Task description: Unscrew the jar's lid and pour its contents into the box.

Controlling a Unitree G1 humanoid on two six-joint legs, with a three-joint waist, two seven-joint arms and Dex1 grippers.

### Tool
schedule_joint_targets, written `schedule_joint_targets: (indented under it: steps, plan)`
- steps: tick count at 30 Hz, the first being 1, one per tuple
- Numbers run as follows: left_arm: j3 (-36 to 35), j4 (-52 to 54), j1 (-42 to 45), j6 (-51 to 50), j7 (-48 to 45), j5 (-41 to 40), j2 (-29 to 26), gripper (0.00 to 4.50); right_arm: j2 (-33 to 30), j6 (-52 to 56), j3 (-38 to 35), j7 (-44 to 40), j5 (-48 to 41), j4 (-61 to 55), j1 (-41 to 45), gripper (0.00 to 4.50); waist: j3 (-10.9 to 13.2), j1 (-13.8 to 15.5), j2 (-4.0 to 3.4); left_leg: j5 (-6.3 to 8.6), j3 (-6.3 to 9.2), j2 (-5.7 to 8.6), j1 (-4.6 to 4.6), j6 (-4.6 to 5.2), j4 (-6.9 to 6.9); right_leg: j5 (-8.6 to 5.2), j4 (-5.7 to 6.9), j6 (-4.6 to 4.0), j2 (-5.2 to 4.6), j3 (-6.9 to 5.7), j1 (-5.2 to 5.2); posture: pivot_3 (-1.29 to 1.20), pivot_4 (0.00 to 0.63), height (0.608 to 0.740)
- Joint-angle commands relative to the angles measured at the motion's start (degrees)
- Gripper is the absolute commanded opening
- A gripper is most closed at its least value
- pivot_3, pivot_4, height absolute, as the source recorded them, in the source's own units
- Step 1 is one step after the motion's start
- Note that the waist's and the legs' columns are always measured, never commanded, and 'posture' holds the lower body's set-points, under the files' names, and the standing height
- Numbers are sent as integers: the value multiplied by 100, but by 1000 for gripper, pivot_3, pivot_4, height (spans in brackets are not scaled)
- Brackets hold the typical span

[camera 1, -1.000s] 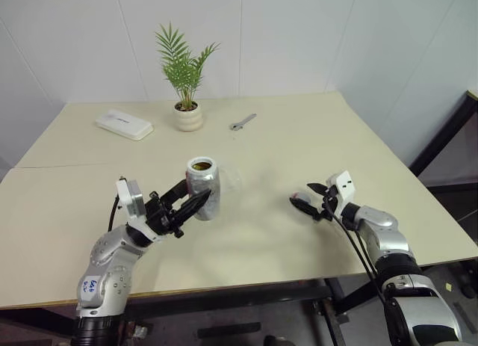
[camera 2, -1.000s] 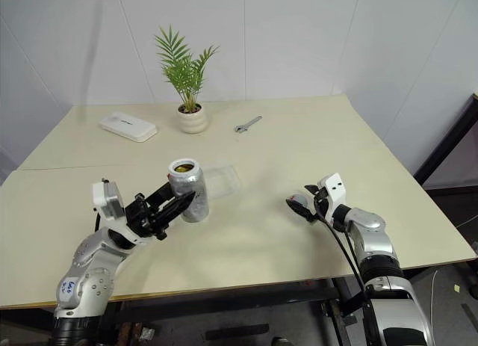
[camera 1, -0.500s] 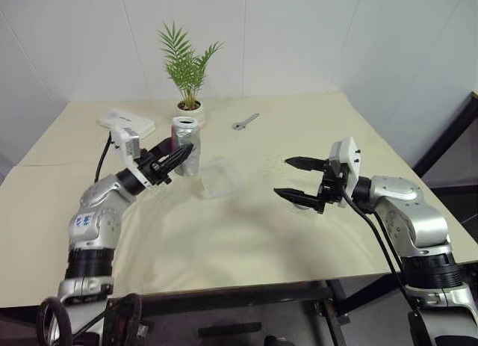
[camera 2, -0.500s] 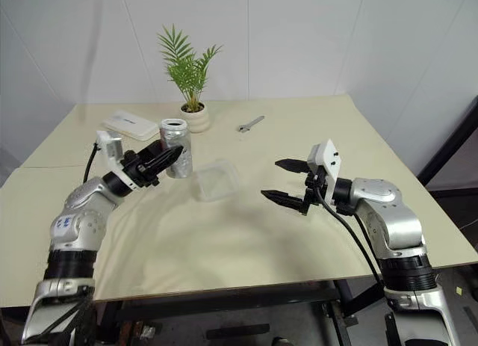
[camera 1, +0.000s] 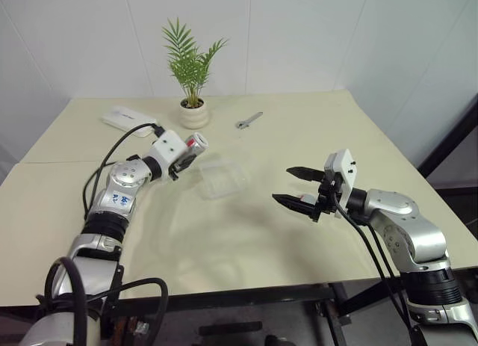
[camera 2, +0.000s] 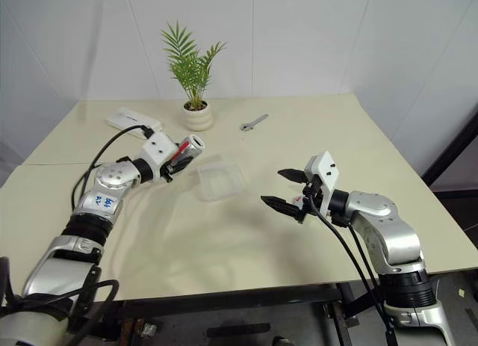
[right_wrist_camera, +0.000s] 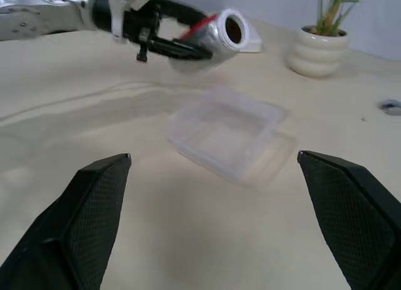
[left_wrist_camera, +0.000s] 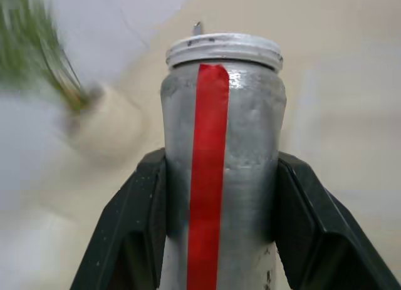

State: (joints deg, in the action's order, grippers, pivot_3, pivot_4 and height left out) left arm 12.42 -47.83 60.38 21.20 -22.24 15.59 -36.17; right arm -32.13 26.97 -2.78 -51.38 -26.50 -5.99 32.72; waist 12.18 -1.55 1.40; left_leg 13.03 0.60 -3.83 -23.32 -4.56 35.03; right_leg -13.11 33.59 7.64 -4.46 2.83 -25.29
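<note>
My left gripper (camera 1: 181, 156) is shut on the jar (camera 1: 192, 145), a grey cylinder with a red stripe (left_wrist_camera: 207, 177). The black fingers (left_wrist_camera: 135, 227) press both of its sides. The jar lies tipped on its side in the air, its lidless mouth (right_wrist_camera: 233, 28) pointing just past the far left corner of the box (camera 1: 213, 189). The contents are hidden inside the dark mouth. The box (right_wrist_camera: 207, 153), a clear shallow tray, rests on the table. To its right my right gripper (camera 1: 281, 184) hovers open, holding nothing. A small grey-red spot behind its lower finger looks like the lid (camera 1: 301, 198) on the table.
At the back of the beige table (camera 1: 314, 129) stand a white plant pot (camera 1: 193, 116), a flat white case (camera 1: 125, 119) and a small wrench (camera 1: 246, 121). A black cable (camera 1: 112, 155) loops along my left arm. The table's right edge runs close behind my right arm.
My left arm has reached forward and rolled, so the jar has gone from upright to lying on its side by the box. My right gripper rose off the table and opened wide.
</note>
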Motion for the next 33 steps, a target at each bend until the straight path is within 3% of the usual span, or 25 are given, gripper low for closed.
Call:
schedule_joint_targets:
  steps: [1, 6, 10, 18, 27, 33]
  plan:
    - [504, -153, 356, 1176, 868, 1084, -245, 1885, 58, -10, -153, 123, -133, -205, -30, 4482, 0, 12, 0, 2, -2, 0, 0, -1, 0, 0, 1, 0, 0, 1, -2, 0, 150, 740]
    - [1351, -492, 969, 2127, 2156, 2692, -692, 1885, 170, 44, -137, 254, -169, -242, -80, 4482, 1, 10, 2, 6, -16, 0, -3, 1, 3, 1, -1, 3, 0, 11, -7, 0, 150, 740]
    - [2276, -852, 1664, 2141, 3537, 4241, -1009, 1885, 219, 36, -113, 308, -188, -261, -130, 4482, 4, 3, 7, 12, -34, 0, -2, 10, 3, 2, 1, 13, 0, 29, -15, 0, 150, 740]
    - [3972, -1715, 2853, 1838, 5304, 6246, -770, 1885, 388, -32, -71, 388, -179, -212, -167, 4482, 8, 23, 14, 37, -50, 1, -3, 16, 12, -10, -1, 34, 0, 44, -17, 0, 150, 740]
    - [4984, -2160, 3084, 1406, 6180, 7089, -216, 1885, 695, -154, -32, 540, -102, -164, -185, 4482, 9, 16, 16, 61, -67, 0, -6, 20, 12, -22, 15, 45, 0, 56, -22, 0, 150, 740]
    - [4733, -2185, 3118, 1555, 6067, 6659, -192, 1885, 740, -171, -35, 553, -105, -171, -208, 4482, 9, 18, 16, 64, -72, 0, -6, 21, 13, -24, 15, 47, 0, 59, -22, 0, 150, 740]
